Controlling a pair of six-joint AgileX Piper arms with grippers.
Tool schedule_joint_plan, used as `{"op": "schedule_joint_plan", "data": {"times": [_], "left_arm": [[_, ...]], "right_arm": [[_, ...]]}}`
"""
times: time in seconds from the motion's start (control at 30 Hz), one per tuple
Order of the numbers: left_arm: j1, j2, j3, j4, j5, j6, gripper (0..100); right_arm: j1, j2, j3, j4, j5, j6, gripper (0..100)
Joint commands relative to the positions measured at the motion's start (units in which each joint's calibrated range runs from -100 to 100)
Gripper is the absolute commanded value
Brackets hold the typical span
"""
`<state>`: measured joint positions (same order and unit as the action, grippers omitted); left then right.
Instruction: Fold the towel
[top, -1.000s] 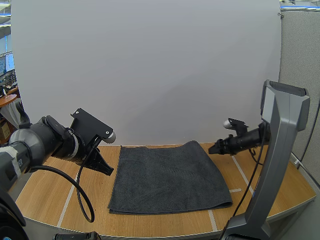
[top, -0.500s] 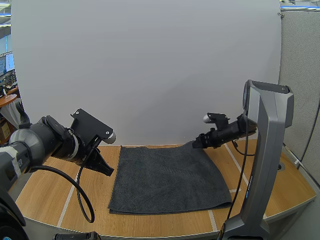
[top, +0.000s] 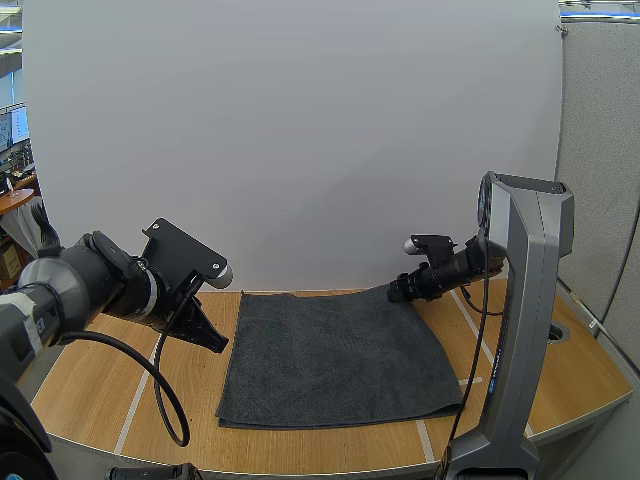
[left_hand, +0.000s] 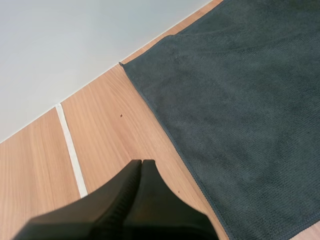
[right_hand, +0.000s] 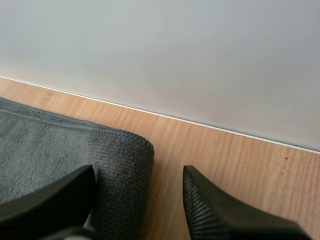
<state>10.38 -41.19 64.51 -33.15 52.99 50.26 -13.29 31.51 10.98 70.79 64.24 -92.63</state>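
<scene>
A dark grey towel (top: 335, 350) lies flat on the wooden table (top: 90, 390). My right gripper (top: 393, 291) is at the towel's far right corner (right_hand: 131, 150). In the right wrist view its fingers (right_hand: 210, 210) stand apart, one on each side of that raised corner. My left gripper (top: 212, 338) rests just left of the towel's left edge (left_hand: 175, 145). In the left wrist view its fingers (left_hand: 135, 190) lie together as one dark wedge with nothing between them.
A white board (top: 300, 140) stands along the table's far edge, right behind the towel. White tape lines (top: 133, 405) cross the table on both sides. Bare wood lies left and right of the towel.
My right arm has swung left and forward, bringing its gripper from beside the towel to the far right corner. The left arm has not moved.
</scene>
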Motion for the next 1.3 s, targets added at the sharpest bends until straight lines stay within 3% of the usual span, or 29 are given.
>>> {"op": "schedule_joint_plan", "data": {"times": [0.0, 0.13, 0.23, 0.33, 0.93, 1.27], "left_arm": [[-0.08, -0.35, 0.10, -0.19, 0.35, -0.56, 0], [-0.08, -0.35, 0.10, -0.19, 0.35, -0.56, 0], [-0.08, -0.35, 0.10, -0.19, 0.35, -0.56, 0], [-0.08, -0.35, 0.10, -0.19, 0.35, -0.56, 0], [-0.08, -0.35, 0.10, -0.19, 0.53, -0.56, 0], [-0.08, -0.35, 0.10, 0.74, 0.53, -0.56, 0]], "right_arm": [[0.09, 0.98, 0.11, -0.76, -1.24, 0.22, 84], [0.09, 0.98, 0.11, -0.76, -0.69, 1.04, 59], [0.09, 0.98, 0.11, -0.64, -0.69, 1.95, 26], [0.09, 0.98, 0.11, -0.37, -0.35, 2.50, 0], [-0.14, -8.84, 0.11, -4.25, 21.96, 8.07, 0], [2.98, -11.99, 0.26, -6.85, 27.73, 11.22, 0]]}}
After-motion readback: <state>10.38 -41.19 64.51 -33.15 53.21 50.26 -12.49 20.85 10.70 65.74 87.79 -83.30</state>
